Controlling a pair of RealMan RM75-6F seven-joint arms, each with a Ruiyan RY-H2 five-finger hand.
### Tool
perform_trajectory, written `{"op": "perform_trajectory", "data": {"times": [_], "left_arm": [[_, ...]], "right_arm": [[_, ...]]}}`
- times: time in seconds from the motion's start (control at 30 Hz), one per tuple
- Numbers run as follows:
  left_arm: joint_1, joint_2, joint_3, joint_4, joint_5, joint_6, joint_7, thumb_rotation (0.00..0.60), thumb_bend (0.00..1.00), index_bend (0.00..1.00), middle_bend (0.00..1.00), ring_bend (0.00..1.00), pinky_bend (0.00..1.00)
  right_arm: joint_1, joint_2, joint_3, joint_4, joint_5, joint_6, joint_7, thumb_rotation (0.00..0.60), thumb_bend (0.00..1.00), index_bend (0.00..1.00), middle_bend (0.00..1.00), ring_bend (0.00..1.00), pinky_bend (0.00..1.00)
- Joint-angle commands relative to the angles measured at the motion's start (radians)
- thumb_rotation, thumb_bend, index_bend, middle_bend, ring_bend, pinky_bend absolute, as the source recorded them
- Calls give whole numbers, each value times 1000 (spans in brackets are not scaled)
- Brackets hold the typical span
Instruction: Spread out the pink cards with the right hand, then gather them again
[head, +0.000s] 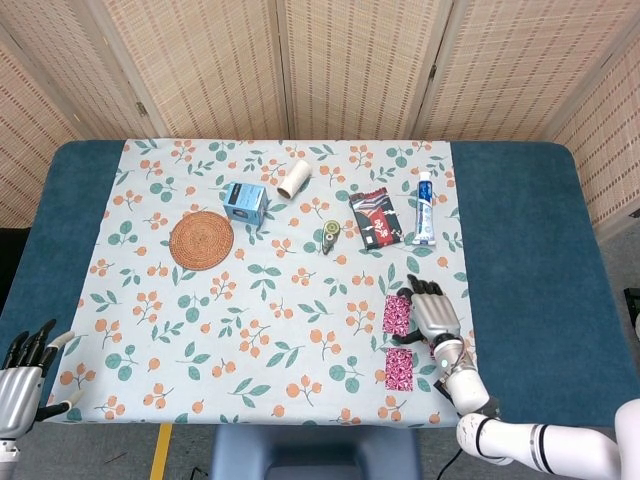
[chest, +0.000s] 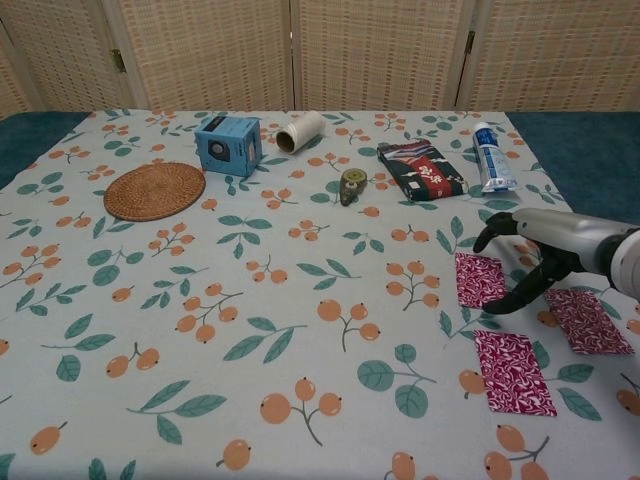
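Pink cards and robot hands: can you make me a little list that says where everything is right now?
pink cards: three, spread apart on the tablecloth: far, near, right
right hand: over the cards, fingers curled down, holding nothing seen
left hand: at the table's near left corner, fingers apart
further back: woven coaster, blue box, toothpaste tube
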Motion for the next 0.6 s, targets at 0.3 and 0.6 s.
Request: {"op": "perform_trajectory", "data": {"times": [0.3,0.6], "left_arm": [[1,-2,1,3,-2,0,-2,600,216,205,52,124,0],[3,-5,1,13,-4,-1,-12,600,216,205,52,124,0]], "right_arm": [[8,-26,-15,28,-10,20,-11,478,210,204,32,0,0],[10,-42,-20,44,-12,32,-20,478,210,204,38,0,0]]}}
